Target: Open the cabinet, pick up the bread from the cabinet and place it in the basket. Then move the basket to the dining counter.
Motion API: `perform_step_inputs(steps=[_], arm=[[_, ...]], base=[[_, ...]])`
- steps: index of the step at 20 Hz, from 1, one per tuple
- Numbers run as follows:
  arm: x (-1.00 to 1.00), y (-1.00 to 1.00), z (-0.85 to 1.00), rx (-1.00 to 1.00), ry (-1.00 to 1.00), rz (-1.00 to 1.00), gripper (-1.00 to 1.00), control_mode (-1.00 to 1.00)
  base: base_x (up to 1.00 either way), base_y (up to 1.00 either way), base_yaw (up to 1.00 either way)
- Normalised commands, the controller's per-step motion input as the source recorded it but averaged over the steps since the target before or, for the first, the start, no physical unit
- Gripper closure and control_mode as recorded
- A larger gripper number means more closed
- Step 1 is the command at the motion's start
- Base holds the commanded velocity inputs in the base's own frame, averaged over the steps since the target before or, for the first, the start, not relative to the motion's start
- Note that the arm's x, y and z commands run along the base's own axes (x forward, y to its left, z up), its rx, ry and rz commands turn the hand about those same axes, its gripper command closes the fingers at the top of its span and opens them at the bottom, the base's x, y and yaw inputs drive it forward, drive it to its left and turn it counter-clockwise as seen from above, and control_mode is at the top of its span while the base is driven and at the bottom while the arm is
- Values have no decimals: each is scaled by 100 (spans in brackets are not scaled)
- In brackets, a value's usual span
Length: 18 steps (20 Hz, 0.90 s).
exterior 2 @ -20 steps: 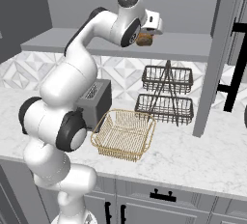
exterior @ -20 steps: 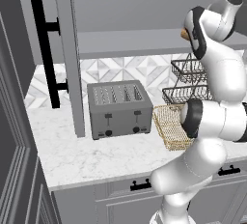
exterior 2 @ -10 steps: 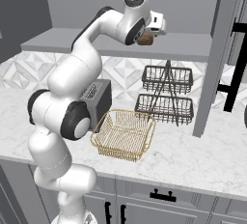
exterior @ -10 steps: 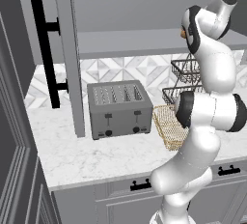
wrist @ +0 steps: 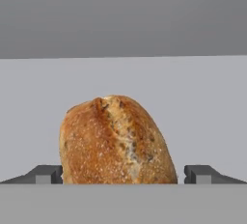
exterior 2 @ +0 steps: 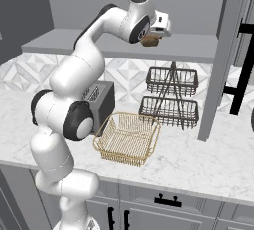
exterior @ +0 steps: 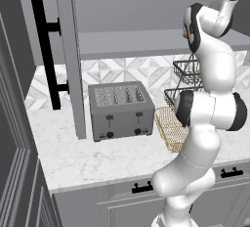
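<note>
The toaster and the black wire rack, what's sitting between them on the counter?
The golden basket sits between the toaster and the wire rack, in the right base view.

One bread point(wrist: 116, 141), one basket point(exterior 2: 128, 138), one toaster point(exterior: 120, 109), one wire rack point(exterior 2: 171, 96)

Bread point(wrist: 116, 141): bottom hidden behind the grey band in hand view, so contact between loaf and finger tips point(wrist: 46, 174) can't be told; in right base view the bread point(exterior 2: 150, 40) shows as a small brown patch, mostly covered by the hand. Basket point(exterior: 171, 125) in left base view: right half hidden behind the arm, and the wire rack point(exterior: 185, 69) likewise cut by the arm. Cabinet point(exterior: 66, 55) door runs off the top edge, its handle point(exterior 2: 243, 65) cut by the right edge
</note>
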Motion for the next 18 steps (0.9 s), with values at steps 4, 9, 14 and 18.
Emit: perform_step_inputs(steps=[4,9,14,18], arm=[[0,0,-22,-1,0,2,-100,-100],[4,0,-35,-1,-5,5,-100,-100],[13,0,-16,0,-7,6,-100,-100],[6,2,-2,0,-1,5,-100,-100]], base=[[0,0,0],[0,0,0],[0,0,0],[0,0,0]])
